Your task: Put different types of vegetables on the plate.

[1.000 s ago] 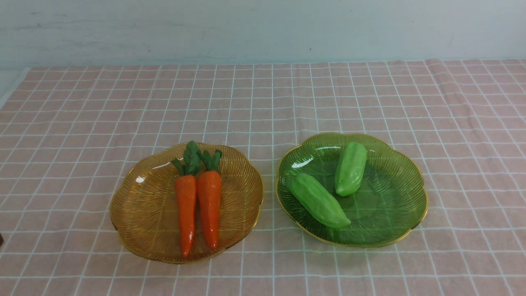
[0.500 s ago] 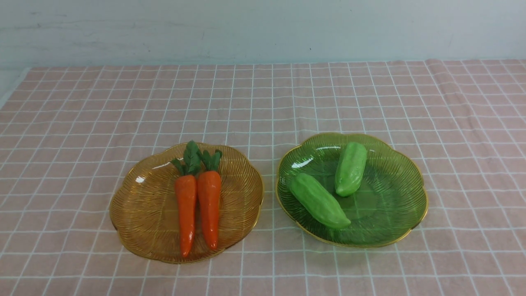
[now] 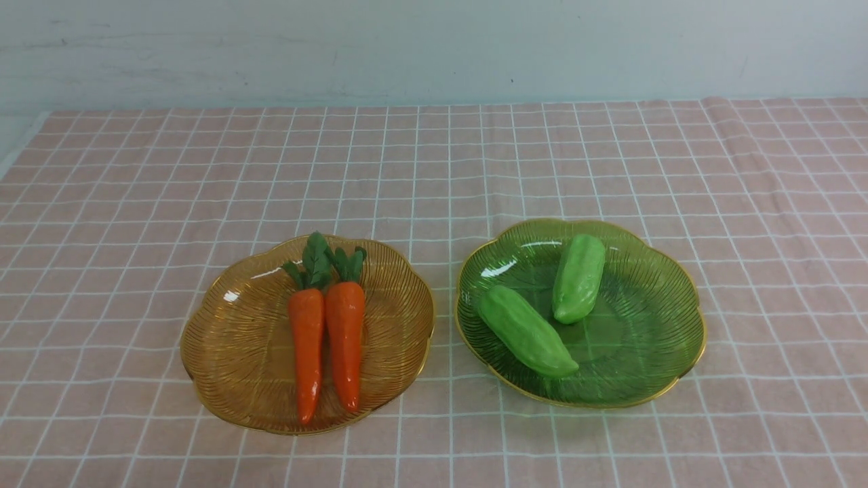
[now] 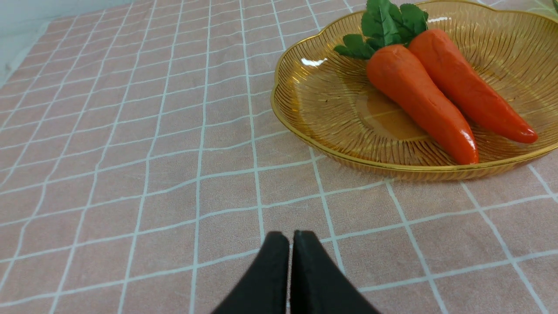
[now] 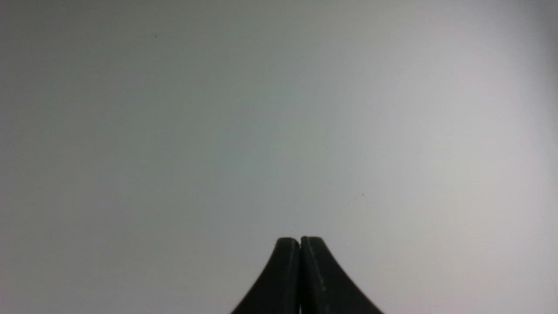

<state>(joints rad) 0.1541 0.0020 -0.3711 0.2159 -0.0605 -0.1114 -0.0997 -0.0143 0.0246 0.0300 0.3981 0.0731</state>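
Where the amber plate point(image 3: 237, 352) is landmark, two orange carrots point(image 3: 307, 346) lie in it; two green gourds point(image 3: 527, 332) in green plate point(image 3: 637, 339), right of it. Left end effector point(image 4: 291, 237), right end effector point(image 5: 300, 242): both closed, holding nothing.

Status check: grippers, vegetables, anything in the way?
Both grippers, left and right, shut and empty. Two carrots on amber plate, two green gourds on green plate. No obstruction seen around either plate.
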